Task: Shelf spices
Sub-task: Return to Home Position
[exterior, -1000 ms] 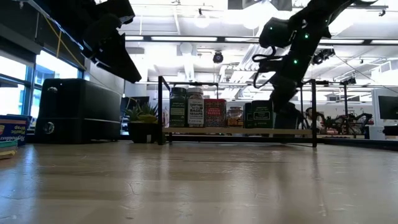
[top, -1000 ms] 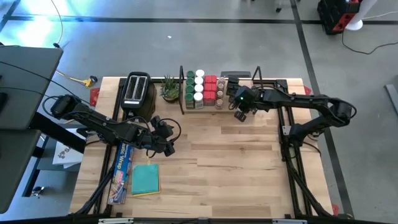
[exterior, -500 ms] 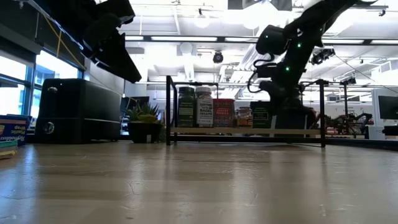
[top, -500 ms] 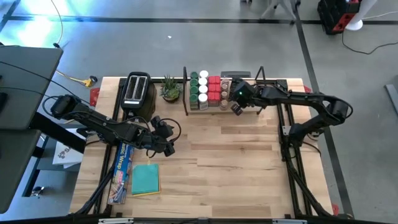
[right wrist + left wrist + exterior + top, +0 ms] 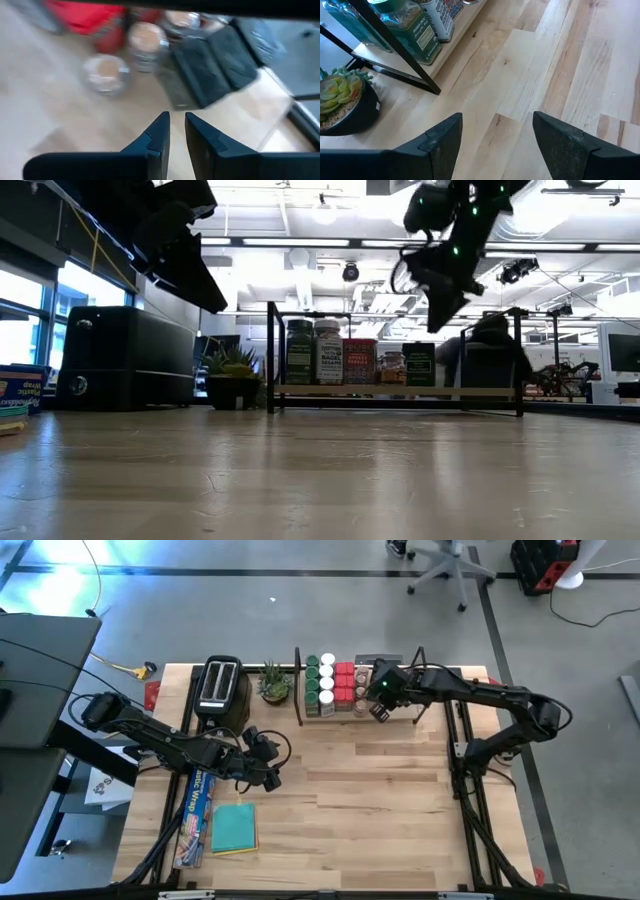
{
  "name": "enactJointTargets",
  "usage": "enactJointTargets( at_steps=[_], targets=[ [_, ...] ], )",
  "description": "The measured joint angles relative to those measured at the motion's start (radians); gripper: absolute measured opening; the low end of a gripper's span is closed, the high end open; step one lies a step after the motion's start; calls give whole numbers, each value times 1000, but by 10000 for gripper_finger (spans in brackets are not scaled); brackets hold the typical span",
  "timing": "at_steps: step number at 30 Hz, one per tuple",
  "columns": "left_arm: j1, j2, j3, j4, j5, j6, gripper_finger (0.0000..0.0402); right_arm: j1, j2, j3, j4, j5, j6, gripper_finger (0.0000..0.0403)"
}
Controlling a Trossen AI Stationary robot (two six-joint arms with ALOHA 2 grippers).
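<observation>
Right pincer [image 5: 378, 712] hangs over the near edge of the shelf [image 5: 345, 717], at the end farthest from the other arm. In the low view we record it [image 5: 437, 320] raised clear above the tops of the containers, touching none. Its fingers [image 5: 159, 134] are drawn together, with only a thin slit between them, and they carry nothing. Beneath and just ahead of the right pincer we note the dark rectangular tins [image 5: 210, 65], with a row of tiny clear jars [image 5: 102, 75] beside them.

We find the spices [image 5: 330, 682] standing upright in rows on the shelf. Going sideways from the right pincer toward the other arm, we pass red tins [image 5: 344, 680], then white-lidded jars [image 5: 326, 680], then green-lidded jars [image 5: 311, 680] at the far end.

We place the left pincer [image 5: 266, 752] above the bare table [image 5: 380, 810], well apart from the shelf. Its fingers [image 5: 445, 142] stand wide apart and are empty. Ahead of it we see the shelf's black frame end [image 5: 395, 47], and a potted plant [image 5: 340, 100] just beside that end. A black toaster [image 5: 220, 685] stands beyond the plant. A teal pad [image 5: 235, 828] lies on the table behind the left pincer.
</observation>
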Motion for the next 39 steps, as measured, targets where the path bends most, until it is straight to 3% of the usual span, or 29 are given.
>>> enactJointTargets(
  at_steps=[6,14,16,19,28,30,35,39],
  targets=[
    [0,0,0,-1,0,1,239,27,12,29,-7,-137,19,53],
    [-1,0,0,-5,0,1,239,-13,141,29,-33,-93,-71,53],
    [-1,0,0,-5,0,0,239,-21,159,29,-37,-42,-64,53],
    [-1,0,0,-6,0,1,239,-31,165,29,-48,37,-35,53],
    [-4,0,0,-8,7,-3,239,-35,116,29,-122,59,6,53],
    [-4,0,0,-8,7,-8,239,-34,99,29,-126,42,23,53],
    [-4,0,0,-8,7,-8,239,-17,105,30,-97,-158,-1,53],
    [-4,0,0,-7,7,-8,239,-12,135,30,-35,-103,-13,53]
  ],
)
